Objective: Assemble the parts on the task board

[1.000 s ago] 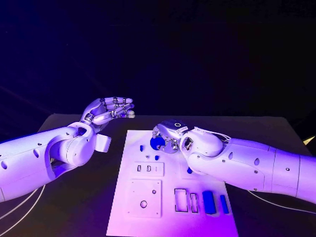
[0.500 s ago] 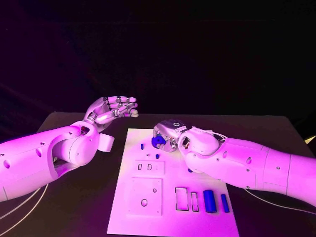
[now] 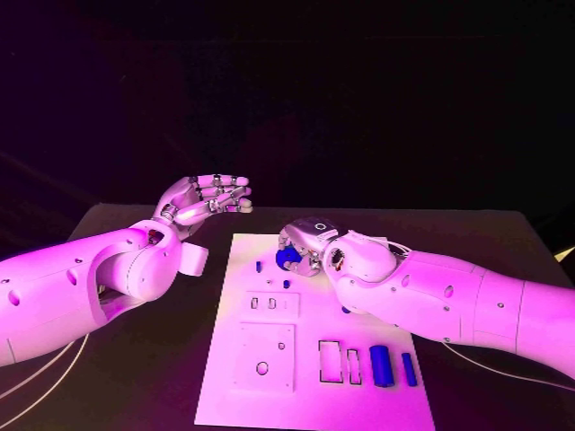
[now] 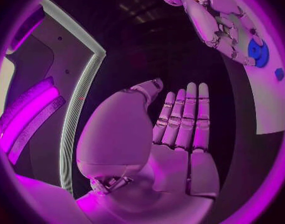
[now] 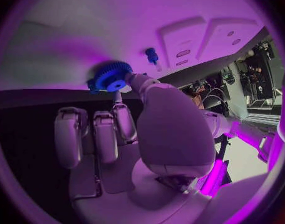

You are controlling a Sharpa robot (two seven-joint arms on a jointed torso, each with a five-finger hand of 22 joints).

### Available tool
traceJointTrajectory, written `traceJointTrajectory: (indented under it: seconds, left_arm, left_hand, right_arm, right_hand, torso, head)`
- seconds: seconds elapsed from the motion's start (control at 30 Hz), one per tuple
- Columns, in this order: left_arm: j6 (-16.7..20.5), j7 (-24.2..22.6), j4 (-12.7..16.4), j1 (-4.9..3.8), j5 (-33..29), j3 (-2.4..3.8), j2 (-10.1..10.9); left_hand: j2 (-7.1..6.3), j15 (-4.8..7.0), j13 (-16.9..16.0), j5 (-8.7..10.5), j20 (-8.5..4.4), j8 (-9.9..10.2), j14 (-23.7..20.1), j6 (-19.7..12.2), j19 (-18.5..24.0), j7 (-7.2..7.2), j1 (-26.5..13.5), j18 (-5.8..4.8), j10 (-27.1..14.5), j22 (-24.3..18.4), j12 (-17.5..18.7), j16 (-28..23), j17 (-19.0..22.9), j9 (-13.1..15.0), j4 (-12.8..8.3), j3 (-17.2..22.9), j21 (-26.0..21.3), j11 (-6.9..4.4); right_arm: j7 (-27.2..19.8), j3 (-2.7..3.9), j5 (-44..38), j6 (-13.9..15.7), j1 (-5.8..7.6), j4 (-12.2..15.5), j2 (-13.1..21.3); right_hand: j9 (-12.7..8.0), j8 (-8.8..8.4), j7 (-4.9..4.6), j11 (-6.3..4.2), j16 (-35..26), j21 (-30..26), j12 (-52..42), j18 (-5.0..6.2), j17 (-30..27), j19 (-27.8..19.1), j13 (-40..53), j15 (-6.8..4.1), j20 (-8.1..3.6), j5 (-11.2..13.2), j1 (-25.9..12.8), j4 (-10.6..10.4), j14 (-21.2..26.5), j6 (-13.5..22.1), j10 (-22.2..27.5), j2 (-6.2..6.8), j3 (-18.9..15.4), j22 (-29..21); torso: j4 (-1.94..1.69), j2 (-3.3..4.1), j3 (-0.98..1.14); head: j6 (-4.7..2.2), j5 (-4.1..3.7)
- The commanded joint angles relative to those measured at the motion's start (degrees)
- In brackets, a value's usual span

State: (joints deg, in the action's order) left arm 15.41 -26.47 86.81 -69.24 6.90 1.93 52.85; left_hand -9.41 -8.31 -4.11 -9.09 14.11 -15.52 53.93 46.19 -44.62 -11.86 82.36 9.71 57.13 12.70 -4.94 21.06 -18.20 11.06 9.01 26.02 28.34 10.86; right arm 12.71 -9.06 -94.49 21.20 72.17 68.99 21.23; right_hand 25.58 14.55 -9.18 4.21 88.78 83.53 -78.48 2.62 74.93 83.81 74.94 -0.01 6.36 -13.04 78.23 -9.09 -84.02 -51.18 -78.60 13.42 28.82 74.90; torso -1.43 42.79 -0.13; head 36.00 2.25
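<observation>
The white task board point(image 3: 307, 395) lies in the middle of the table. A blue gear point(image 3: 287, 258) point(image 5: 112, 76) sits at its far end. My right hand point(image 3: 310, 241) point(image 5: 127, 134) reaches down on the gear, pinching its rim between the thumb and a finger. In the left wrist view this hand point(image 4: 220, 20) is at the gear point(image 4: 258, 52). My left hand point(image 3: 207, 197) point(image 4: 173, 134) hangs raised beyond the board's far left corner, fingers stretched out side by side, holding nothing.
On the board are a small blue peg point(image 3: 258, 267) point(image 5: 152, 55) left of the gear, two white blocks point(image 3: 272, 305) point(image 3: 264, 357), two slot frames point(image 3: 329, 362) and two blue bars point(image 3: 381, 366) point(image 3: 408, 370) near the front. My right forearm point(image 3: 456, 301) crosses the board's right side.
</observation>
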Motion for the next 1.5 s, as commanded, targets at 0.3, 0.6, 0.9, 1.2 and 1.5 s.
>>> traceJointTrajectory:
  seconds: [0.3,0.6,0.9,1.2,1.5]
  left_arm:
    - [-0.77,-0.76,0.11,-0.11,0.27,0.06,0.00]
    - [-0.67,-0.84,0.03,-0.11,0.29,0.06,0.09]
    - [-0.59,-0.85,-0.12,-0.11,0.29,0.05,0.25]
    - [-0.82,-0.76,-0.28,-0.11,0.29,0.05,0.26]
    - [-1.13,-0.70,-0.43,-0.11,0.29,0.05,0.24]
  left_hand:
    - [-0.20,0.03,-0.04,0.20,0.04,0.19,-0.60,-0.45,0.52,-2.89,-0.54,0.36,0.08,0.04,0.34,-0.27,-0.09,0.07,-0.09,0.22,0.24,0.40]
    - [-0.18,0.01,-0.04,0.20,0.07,0.19,-0.67,-0.46,0.63,-2.92,-0.56,0.36,0.08,0.04,0.36,-0.29,-0.12,0.08,-0.09,0.25,0.24,0.41]
    - [-0.18,0.01,-0.04,0.20,0.07,0.19,-0.67,-0.46,0.63,-2.92,-0.56,0.36,0.08,0.04,0.36,-0.29,-0.12,0.08,-0.09,0.25,0.24,0.41]
    - [-0.18,0.01,-0.04,0.20,0.07,0.19,-0.67,-0.46,0.63,-2.92,-0.56,0.36,0.08,0.04,0.36,-0.29,-0.12,0.08,-0.09,0.25,0.24,0.41]
    - [-0.18,0.01,-0.04,0.20,0.07,0.19,-0.67,-0.46,0.63,-2.92,-0.56,0.36,0.08,0.04,0.36,-0.29,-0.12,0.08,-0.09,0.25,0.24,0.41]
  right_arm:
    - [-1.33,0.01,0.89,-0.62,-0.27,-0.07,0.37]
    - [-1.66,0.01,2.27,-1.08,-0.51,0.47,1.12]
    - [-1.81,0.01,3.36,-2.19,-0.65,0.82,1.93]
    - [-1.60,0.00,4.06,-3.20,-0.67,-0.14,1.76]
    - [-1.52,-0.01,4.34,-3.77,-0.66,-0.51,1.74]
  right_hand:
    - [-0.66,-2.15,-0.53,0.74,0.39,-0.60,1.77,-0.45,12.73,0.49,0.12,0.86,0.62,3.71,-4.37,-1.58,-5.43,1.86,1.57,0.62,-2.54,7.74]
    - [-0.91,-2.98,-0.63,0.81,0.50,-0.55,2.21,-0.49,13.03,0.61,-0.24,0.88,0.59,3.00,-5.81,-2.73,-5.49,2.82,1.92,0.62,-4.55,7.92]
    - [-0.88,-3.11,-0.61,0.83,0.57,-0.45,1.89,-0.53,13.20,0.76,0.16,0.92,0.64,2.23,-6.91,-4.12,-5.53,2.56,1.58,-0.23,-6.17,8.13]
    - [-0.90,-3.29,-0.64,0.85,0.60,-0.53,1.92,-0.51,13.29,0.73,0.17,0.93,0.65,1.70,-7.52,-4.95,-5.55,2.64,1.61,-0.70,-6.82,8.10]
    - [-0.92,-3.35,-0.65,0.86,0.62,-0.50,1.86,-0.53,13.36,0.76,0.25,0.94,0.65,1.50,-7.52,-5.03,-5.57,2.71,1.56,-0.79,-6.88,8.15]
  torso:
    - [0.03,0.00,-0.03]
    - [0.06,-0.01,-0.01]
    - [0.03,0.01,-0.04]
    - [-0.04,0.01,-0.04]
    - [-0.09,-0.02,-0.08]
  head:
    - [0.09,0.00]
    - [0.20,-0.05]
    - [0.28,-0.09]
    - [0.34,-0.20]
    - [0.39,-0.19]
